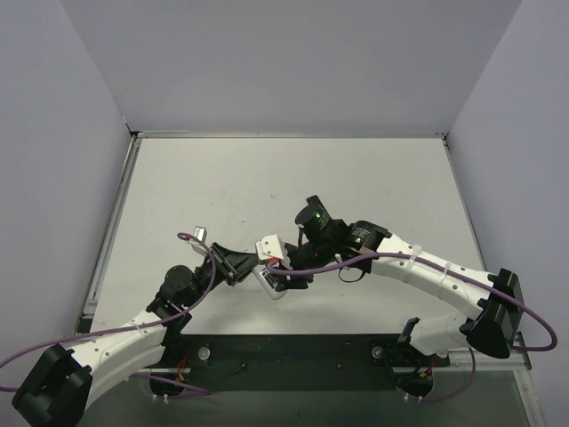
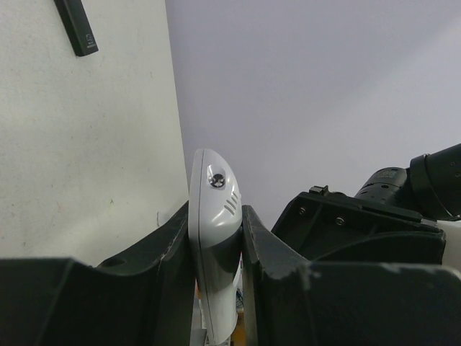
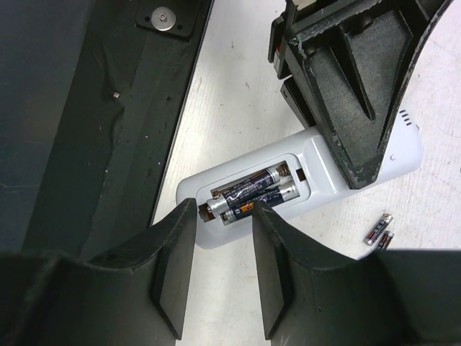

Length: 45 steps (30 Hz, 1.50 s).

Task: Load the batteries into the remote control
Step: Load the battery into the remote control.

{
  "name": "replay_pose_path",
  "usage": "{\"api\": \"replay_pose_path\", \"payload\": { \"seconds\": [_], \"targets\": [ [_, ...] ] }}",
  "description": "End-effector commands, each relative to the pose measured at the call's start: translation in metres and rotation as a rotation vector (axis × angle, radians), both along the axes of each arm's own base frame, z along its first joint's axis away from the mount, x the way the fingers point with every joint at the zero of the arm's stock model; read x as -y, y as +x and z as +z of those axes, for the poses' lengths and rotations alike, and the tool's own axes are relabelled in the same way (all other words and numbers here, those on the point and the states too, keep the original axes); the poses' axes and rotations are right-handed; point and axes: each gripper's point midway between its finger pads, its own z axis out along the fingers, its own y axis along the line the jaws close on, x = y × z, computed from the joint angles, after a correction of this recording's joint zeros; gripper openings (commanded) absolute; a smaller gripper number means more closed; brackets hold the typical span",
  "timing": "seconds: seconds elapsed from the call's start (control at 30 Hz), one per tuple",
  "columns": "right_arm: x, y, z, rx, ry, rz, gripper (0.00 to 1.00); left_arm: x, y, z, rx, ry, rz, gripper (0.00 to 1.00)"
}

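Observation:
The white remote control [image 3: 324, 162] is held back up well above the table, its battery bay open. Two batteries [image 3: 252, 193] sit side by side in the bay. Two more batteries [image 3: 379, 231] lie loose on the table to its right. My left gripper [image 2: 214, 216] is shut on the remote [image 2: 212, 184]; its black fingers [image 3: 353, 108] clamp the end away from the bay. My right gripper [image 3: 225, 209] is open and empty, its tips just above the bay's near end. In the top view both grippers, left [image 1: 253, 261] and right [image 1: 291, 269], meet at the remote [image 1: 272, 285].
The slimmer black remote [image 2: 75, 25] lies on the table farther off. The small pale piece [image 1: 199, 233] on the left arm is its wrist camera. The black base plate [image 3: 108, 94] runs along the table's near edge, close to the remote.

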Motion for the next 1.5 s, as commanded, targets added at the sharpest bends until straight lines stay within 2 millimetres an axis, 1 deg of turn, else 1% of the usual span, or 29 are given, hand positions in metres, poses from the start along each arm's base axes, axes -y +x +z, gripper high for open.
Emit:
{"api": "replay_pose_path", "payload": {
  "seconds": [0.0, 0.13, 0.17, 0.23, 0.3, 0.43, 0.9, 1.0, 1.13, 1.33, 1.47],
  "targets": [
    [-0.007, -0.004, 0.024, 0.038, 0.086, 0.086, 0.33, 0.003, -0.001, 0.045, 0.112, -0.086, -0.022, 0.00],
    [-0.007, -0.006, 0.024, 0.046, 0.093, 0.106, 0.32, 0.003, -0.001, 0.046, 0.112, -0.085, -0.025, 0.00],
    [-0.008, -0.006, 0.025, 0.051, 0.097, 0.114, 0.29, 0.004, -0.001, 0.046, 0.113, -0.086, -0.025, 0.00],
    [-0.007, -0.006, 0.024, 0.052, 0.097, 0.118, 0.28, 0.003, -0.001, 0.046, 0.112, -0.085, -0.025, 0.00],
    [-0.008, -0.006, 0.023, 0.053, 0.095, 0.121, 0.24, 0.004, -0.002, 0.046, 0.112, -0.085, -0.028, 0.00],
    [-0.009, -0.007, 0.021, 0.046, 0.092, 0.130, 0.22, 0.004, -0.002, 0.046, 0.112, -0.085, -0.030, 0.00],
    [-0.009, -0.006, 0.006, 0.026, 0.058, 0.134, 0.21, 0.005, -0.001, 0.048, 0.117, -0.086, -0.034, 0.00],
    [-0.010, -0.006, 0.003, 0.019, 0.049, 0.134, 0.20, 0.006, -0.001, 0.049, 0.119, -0.087, -0.034, 0.00],
    [-0.011, -0.004, -0.001, 0.022, 0.033, 0.122, 0.16, 0.006, -0.001, 0.049, 0.117, -0.087, -0.038, 0.00],
    [-0.012, -0.002, -0.006, 0.025, 0.012, 0.109, 0.15, 0.007, -0.001, 0.052, 0.124, -0.090, -0.040, 0.00],
    [-0.014, -0.003, -0.016, 0.028, -0.015, 0.104, 0.14, 0.007, -0.001, 0.055, 0.132, -0.099, -0.041, 0.00]
  ]
}}
